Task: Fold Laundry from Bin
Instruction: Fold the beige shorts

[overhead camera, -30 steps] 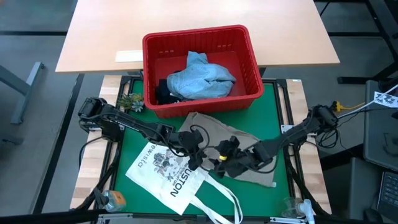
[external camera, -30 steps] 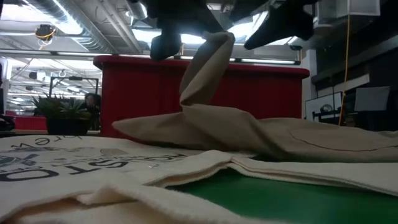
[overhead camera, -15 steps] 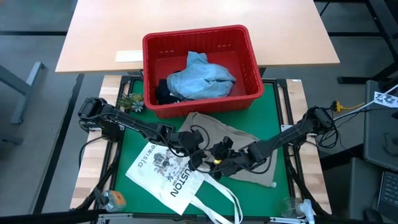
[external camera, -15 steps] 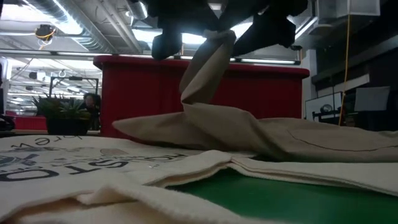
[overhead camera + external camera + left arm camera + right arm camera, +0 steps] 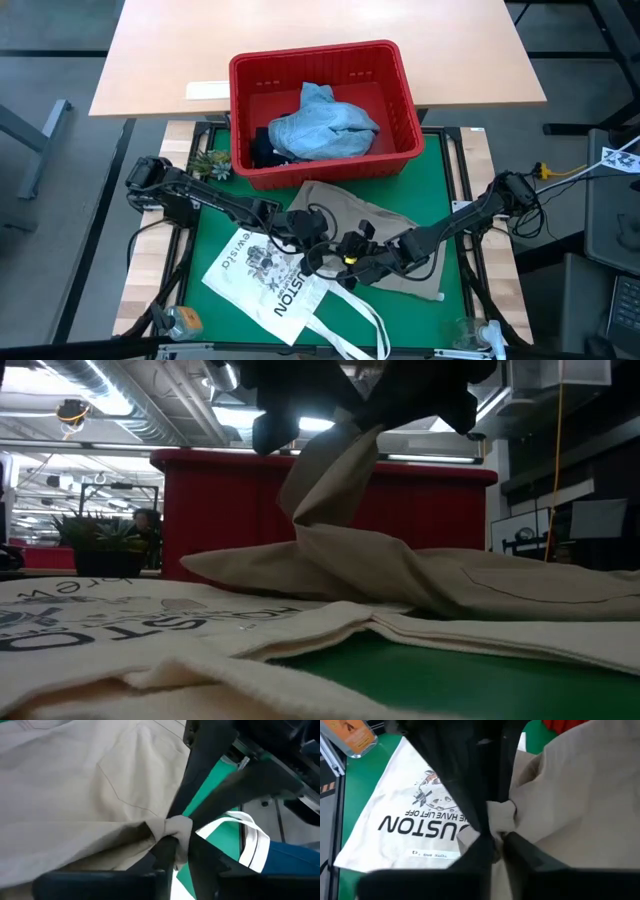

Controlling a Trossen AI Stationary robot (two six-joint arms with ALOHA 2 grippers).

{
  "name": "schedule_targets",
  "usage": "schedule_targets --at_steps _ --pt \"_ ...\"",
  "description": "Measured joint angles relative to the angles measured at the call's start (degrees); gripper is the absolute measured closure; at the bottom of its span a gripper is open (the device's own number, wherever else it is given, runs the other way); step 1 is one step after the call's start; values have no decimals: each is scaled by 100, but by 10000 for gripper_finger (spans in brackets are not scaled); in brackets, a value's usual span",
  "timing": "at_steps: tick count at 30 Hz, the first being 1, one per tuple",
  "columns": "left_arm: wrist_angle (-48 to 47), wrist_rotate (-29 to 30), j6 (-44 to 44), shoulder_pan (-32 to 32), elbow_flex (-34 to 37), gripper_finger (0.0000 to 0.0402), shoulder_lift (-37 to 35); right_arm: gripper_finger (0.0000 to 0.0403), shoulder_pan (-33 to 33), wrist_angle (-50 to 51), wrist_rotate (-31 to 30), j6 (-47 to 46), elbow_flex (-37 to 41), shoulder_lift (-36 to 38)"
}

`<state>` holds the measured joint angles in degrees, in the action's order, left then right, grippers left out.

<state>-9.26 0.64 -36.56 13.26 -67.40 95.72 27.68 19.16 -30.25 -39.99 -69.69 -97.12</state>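
On the green surface [image 5: 215, 225], at about six o'clock from the red bin [image 5: 322, 110], the two hands meet over the beige cloth [image 5: 390, 225]. What has changed in the last second is the right hand [image 5: 352, 262]: it stood spread and a little off to three o'clock, and it has since slid in toward nine o'clock and pressed its fingers [image 5: 487, 847] together on the raised peak of cloth, as its wrist view shows. The left hand [image 5: 312, 252] pinches that same bunched corner between its fingers [image 5: 165, 851], though its grip looks to be loosening. In the low view the peak leans a little lower and more to nine o'clock than a second ago.

My reading is a handover, or a two-point hold, so the garment can be lifted and spread for folding; no fold is made yet.

The white tote bag [image 5: 265, 275] lies partly under both hands, toward seven o'clock, and could be snagged along with the cloth.

Farther off, at twelve o'clock, the bin holds the light blue denim jeans [image 5: 325, 128] and a dark garment [image 5: 265, 150], both untouched.
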Motion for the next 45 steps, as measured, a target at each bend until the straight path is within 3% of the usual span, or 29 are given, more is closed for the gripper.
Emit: schedule_targets --at_steps 5,9,13,17,22,26,32,45 --pt "-2 -97 272 -4 0 304 0 371 -2 7 -3 -6 2 0" --pt "-285 -744 631 -120 0 285 -151 373 0 3 -17 -11 2 0" --pt "-1147 -1144 676 -230 0 280 -400 394 0 19 -21 -18 2 0" --pt "-2372 -1016 606 -246 0 284 -572 385 0 31 -20 -22 2 0" --pt "-3504 -166 6 -105 80 287 -579 380 0 28 -19 -22 2 0" --pt "-3569 410 -483 -92 420 287 -577 391 0 26 -20 -22 2 0" --pt "-3344 792 -823 -227 941 287 -573 388 2 26 -19 -22 2 0" --pt "-2282 847 -758 -638 1727 287 -577 388 2 26 -19 -22 2 0"
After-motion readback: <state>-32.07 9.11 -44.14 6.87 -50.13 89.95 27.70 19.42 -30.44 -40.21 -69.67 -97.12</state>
